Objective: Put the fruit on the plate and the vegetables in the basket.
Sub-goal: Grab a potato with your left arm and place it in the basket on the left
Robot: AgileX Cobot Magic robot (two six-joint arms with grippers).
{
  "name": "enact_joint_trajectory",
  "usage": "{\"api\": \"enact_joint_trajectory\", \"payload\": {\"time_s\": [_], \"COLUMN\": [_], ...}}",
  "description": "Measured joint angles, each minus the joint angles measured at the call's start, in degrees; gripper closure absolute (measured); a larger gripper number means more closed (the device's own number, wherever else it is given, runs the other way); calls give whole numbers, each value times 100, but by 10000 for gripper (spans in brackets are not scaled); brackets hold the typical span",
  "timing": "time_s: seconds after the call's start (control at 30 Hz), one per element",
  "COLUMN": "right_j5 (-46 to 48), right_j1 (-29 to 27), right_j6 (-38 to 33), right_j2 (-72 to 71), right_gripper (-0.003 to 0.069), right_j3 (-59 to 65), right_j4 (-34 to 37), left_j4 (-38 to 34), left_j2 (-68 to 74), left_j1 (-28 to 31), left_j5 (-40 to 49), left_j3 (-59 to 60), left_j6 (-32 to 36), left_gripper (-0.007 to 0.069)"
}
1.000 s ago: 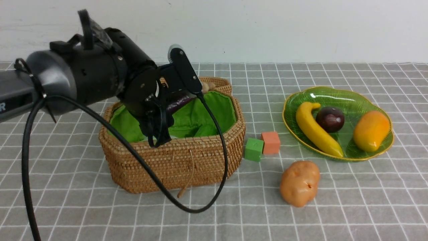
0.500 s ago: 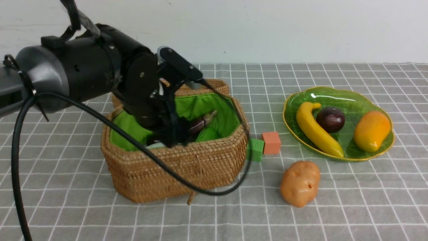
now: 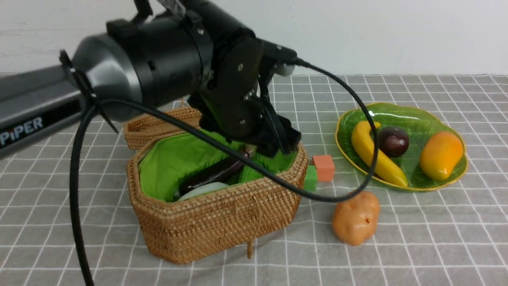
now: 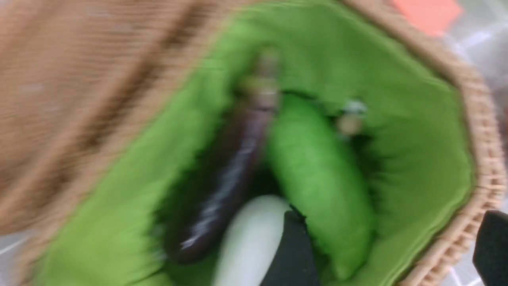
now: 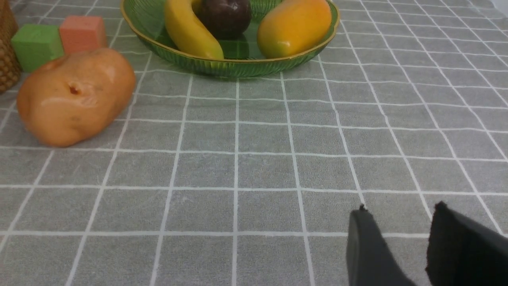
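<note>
The wicker basket (image 3: pixel 218 214) holds the purple eggplant (image 3: pixel 212 174), the white radish (image 3: pixel 200 190) and the green cucumber (image 4: pixel 317 178). My left gripper (image 3: pixel 283 145) hovers over the basket's far right rim (image 4: pixel 476 139), open, with one finger inside and one outside and nothing gripped. The potato (image 3: pixel 356 217) lies on the cloth right of the basket. The green plate (image 3: pixel 405 119) carries the fruit: a banana (image 3: pixel 371 153), a plum (image 3: pixel 393 142) and a mango (image 3: pixel 440 155). My right gripper (image 5: pixel 401 206) hangs open and empty low over bare cloth, on the near side of the plate (image 5: pixel 238 63) and potato (image 5: pixel 75 95).
An orange cube (image 3: pixel 324 167) and a green cube (image 3: pixel 310 177) sit between basket and plate. The basket's wicker lid (image 3: pixel 158 125) hangs open behind it. A black cable (image 3: pixel 369 131) loops from the left arm across the plate's left edge. A white wall closes the back.
The left arm has swung up and to the right over the basket. The eggplant, earlier up by the gripper, now lies in the basket. The basket has slid nearer and rightward.
</note>
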Motion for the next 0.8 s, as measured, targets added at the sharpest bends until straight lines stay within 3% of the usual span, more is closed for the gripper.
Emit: {"api": "enact_joint_trajectory", "payload": {"time_s": [0.27,0.5,0.8], "right_j5": [0,0,0], "right_j1": [0,0,0], "right_j6": [0,0,0], "right_j2": [0,0,0], "right_gripper": [419,419,419], "right_j3": [0,0,0], "right_j4": [0,0,0], "left_j4": [-547,-695,194], "left_j2": [404,2161,2924], "left_j1": [-944,-1370,-1368], "left_j5": [172,-525,-372], "left_j3": [-945,-1625,-2191], "left_j6": [-43,-101,-805], "left_gripper": [71,69,68]}}
